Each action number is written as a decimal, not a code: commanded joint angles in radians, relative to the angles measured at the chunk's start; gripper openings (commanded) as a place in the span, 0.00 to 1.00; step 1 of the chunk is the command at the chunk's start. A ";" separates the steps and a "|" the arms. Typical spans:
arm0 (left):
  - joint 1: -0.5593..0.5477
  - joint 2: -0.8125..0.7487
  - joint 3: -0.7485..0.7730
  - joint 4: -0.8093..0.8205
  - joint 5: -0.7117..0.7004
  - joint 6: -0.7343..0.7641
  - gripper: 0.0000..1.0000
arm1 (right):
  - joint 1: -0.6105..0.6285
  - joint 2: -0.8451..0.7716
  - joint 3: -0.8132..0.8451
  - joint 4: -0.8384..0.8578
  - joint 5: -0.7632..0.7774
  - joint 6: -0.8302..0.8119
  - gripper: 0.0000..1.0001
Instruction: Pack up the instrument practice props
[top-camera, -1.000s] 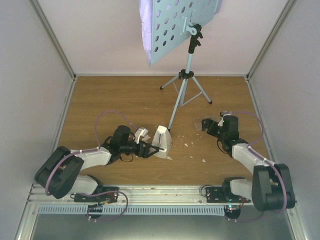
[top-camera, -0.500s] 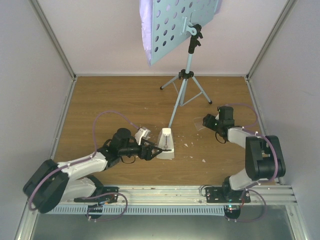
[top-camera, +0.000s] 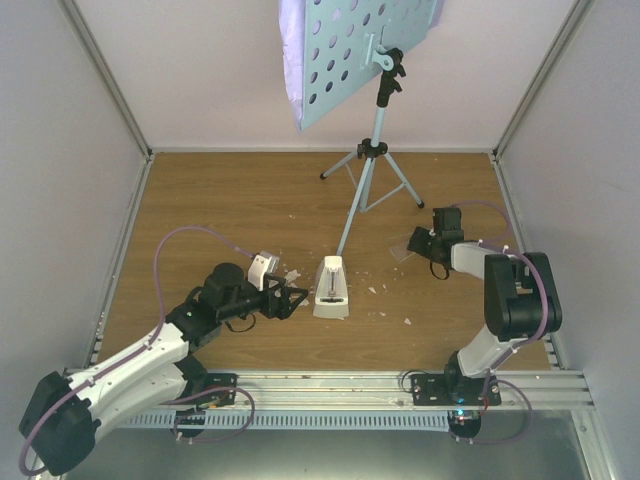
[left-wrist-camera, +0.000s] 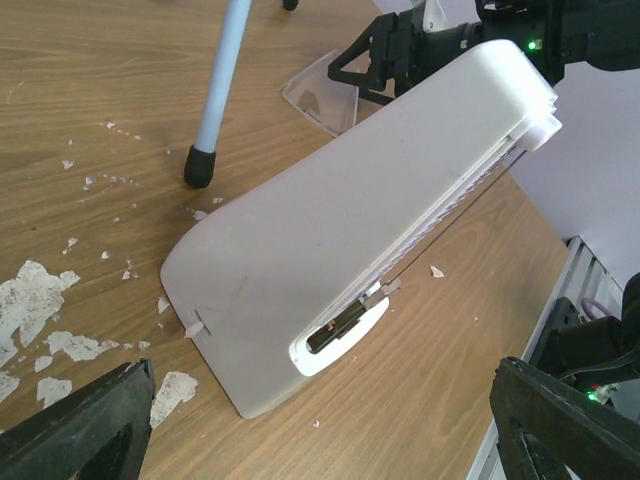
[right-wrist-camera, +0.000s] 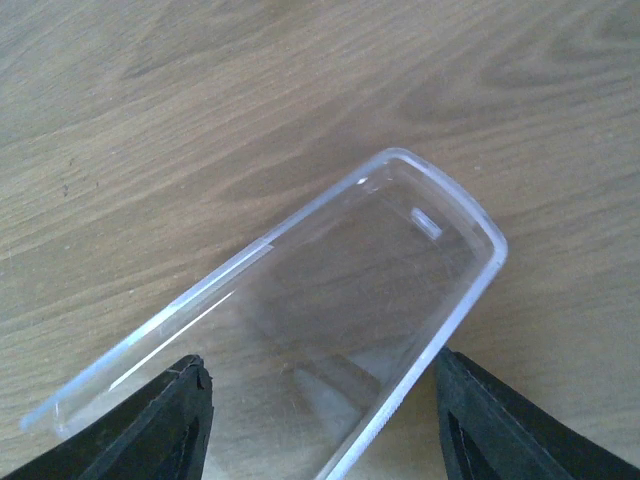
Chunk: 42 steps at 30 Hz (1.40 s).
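Observation:
The light-blue music stand (top-camera: 372, 120) rises at the back of the table, and one rubber foot (left-wrist-camera: 200, 165) lands near the metronome. Lilac sheet-music pages (top-camera: 291, 60) lie against its perforated desk. The white metronome (top-camera: 331, 287) stands upright mid-table, its pendulum face toward the camera. In the left wrist view the metronome (left-wrist-camera: 330, 240) fills the middle. My left gripper (top-camera: 295, 298) is open just left of it, touching nothing. My right gripper (top-camera: 418, 243) is closing on a clear plastic cover (right-wrist-camera: 330, 300), with both fingers (right-wrist-camera: 520, 430) near the cover's edges.
White crumbs (top-camera: 380, 290) are scattered around the metronome, and larger flakes (left-wrist-camera: 30, 290) lie near my left fingers. Grey walls enclose the table on three sides. The metal rail (top-camera: 320, 385) with the arm bases runs along the near edge.
My left gripper let the metronome stand upright and drew back to the left. My right gripper's fingers closed in on the clear cover.

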 joint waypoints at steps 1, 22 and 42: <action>-0.005 -0.020 0.031 0.008 -0.019 -0.009 0.92 | -0.004 0.043 0.029 -0.034 0.012 -0.017 0.59; -0.005 -0.095 0.049 -0.075 -0.054 -0.014 0.92 | 0.001 0.056 0.028 -0.045 0.057 -0.042 0.12; -0.076 0.052 0.344 -0.141 -0.285 0.047 0.84 | 0.022 -0.375 0.022 -0.227 0.106 -0.036 0.01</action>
